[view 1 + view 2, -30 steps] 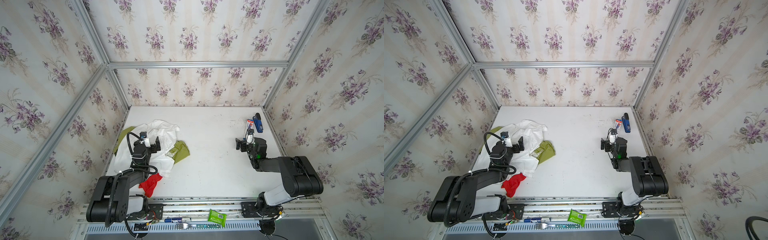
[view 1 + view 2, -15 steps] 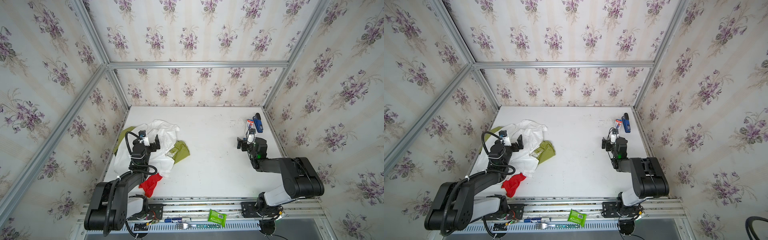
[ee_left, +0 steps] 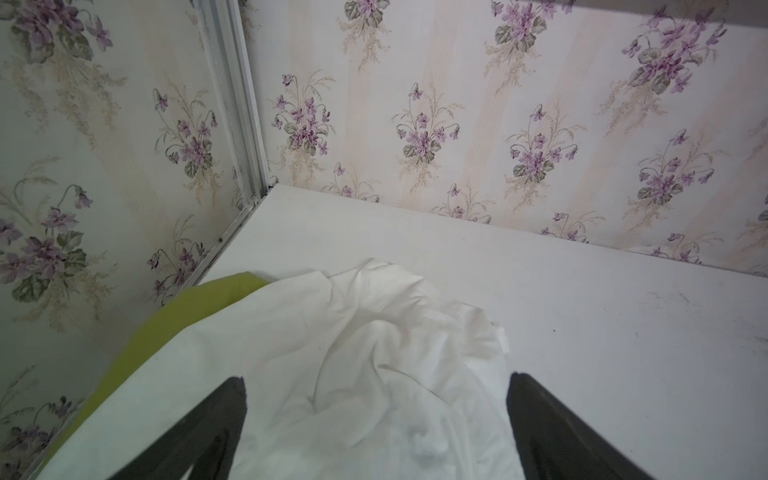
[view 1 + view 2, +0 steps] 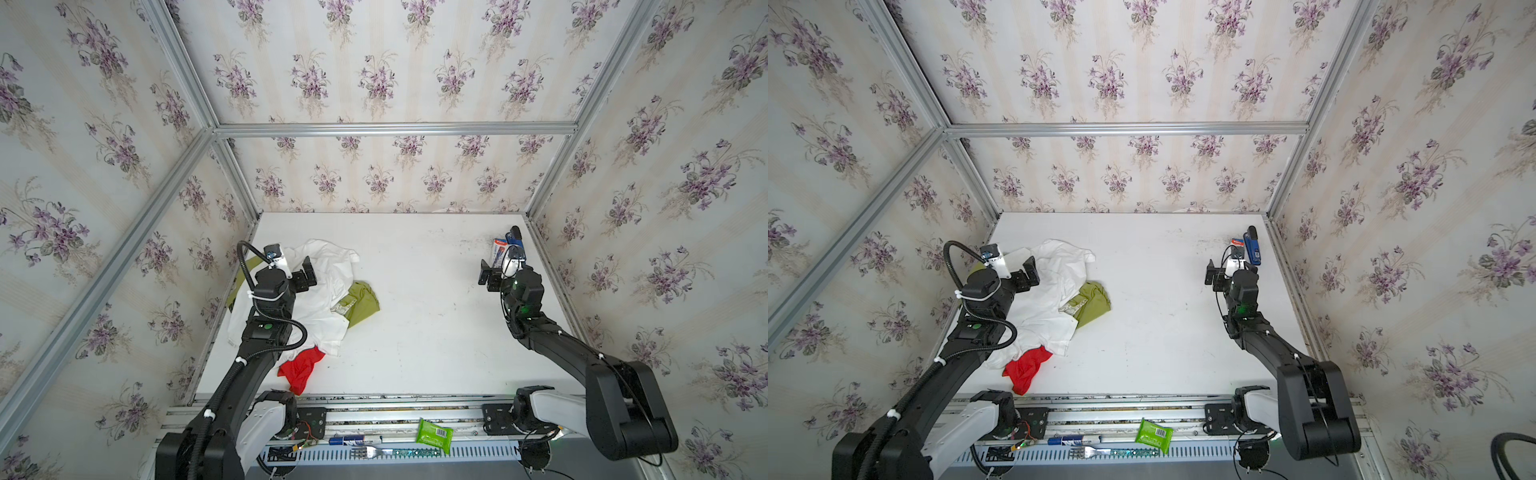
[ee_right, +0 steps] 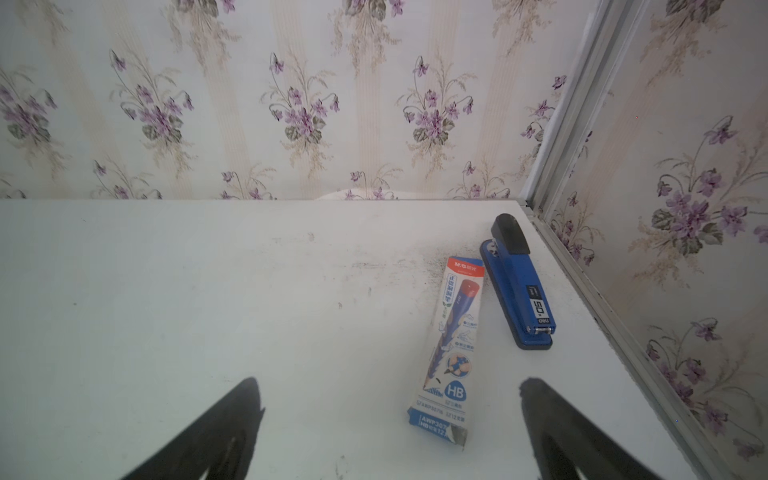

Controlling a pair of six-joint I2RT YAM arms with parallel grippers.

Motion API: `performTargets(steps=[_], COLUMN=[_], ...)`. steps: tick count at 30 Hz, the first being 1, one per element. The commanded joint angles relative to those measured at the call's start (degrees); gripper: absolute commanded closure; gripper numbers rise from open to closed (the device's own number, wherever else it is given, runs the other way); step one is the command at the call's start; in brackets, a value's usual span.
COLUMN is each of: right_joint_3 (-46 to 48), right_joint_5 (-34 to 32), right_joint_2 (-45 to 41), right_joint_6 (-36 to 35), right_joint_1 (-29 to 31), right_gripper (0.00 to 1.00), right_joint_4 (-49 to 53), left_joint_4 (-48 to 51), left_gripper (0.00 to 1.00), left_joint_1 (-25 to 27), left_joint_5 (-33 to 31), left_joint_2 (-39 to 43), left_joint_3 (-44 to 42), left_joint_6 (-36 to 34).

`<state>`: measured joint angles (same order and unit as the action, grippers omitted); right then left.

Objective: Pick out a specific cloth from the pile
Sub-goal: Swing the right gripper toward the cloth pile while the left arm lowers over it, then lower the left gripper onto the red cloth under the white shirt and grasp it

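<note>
Scuffed white table [image 4: 424,340], floral-papered walls [image 4: 374,75]; left end effector [image 3: 378,380] and right end effector [image 5: 390,384] both spread apart

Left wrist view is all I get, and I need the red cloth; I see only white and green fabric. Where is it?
Observer: The red cloth pokes out at the near edge of the white garment, toward the robot.
Operator: Am I over it?
Observer: No, the left hand is over the garment's far part, well away.
Operator: And the other side?
Observer: The right hand is open and empty, far from the red cloth.
</note>
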<state>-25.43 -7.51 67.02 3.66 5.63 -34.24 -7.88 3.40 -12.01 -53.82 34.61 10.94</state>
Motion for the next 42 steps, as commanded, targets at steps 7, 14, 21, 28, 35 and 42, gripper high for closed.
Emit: performTargets(steps=[7,14,21,28,35,42], right_joint_3=[0.2,4.5,9.0,9.4,9.4,9.8], right_joint_5=[-6.6,-11.3,-2.7,3.0,4.4,6.2], right_joint_2=[-11.5,-10.4,1.5,10.1,14.1,14.0], right_joint_6=[-1.4,1.4,-0.8,-2.7,-5.2,-6.2], right_joint_1=[21.9,38.8,49.4,54.7,55.8,56.0], right_gripper=[0.00,0.00,0.00,0.00,0.00,0.00], right_joint_4=[8.3,7.2,-8.9,-15.9,-19.5,-18.8], left_joint_4=[32.0,48.4,58.0,61.1,64.1,64.2], left_gripper=[0.02,0.12,0.12,0.11,0.17,0.20], left_joint_1=[3.1,7.9,13.6,21.6,28.7,30.1], left_joint_5=[4.1,4.4,3.9,4.3,-2.3,-6.4], left_joint_2=[7.4,9.8,7.8,3.9,2.8,3.2], left_joint_3=[6.5,10.0,12.2,10.0,5.0,1.0], left_joint_6=[16.3,18.2,22.2,31.0,42.4,48.1])
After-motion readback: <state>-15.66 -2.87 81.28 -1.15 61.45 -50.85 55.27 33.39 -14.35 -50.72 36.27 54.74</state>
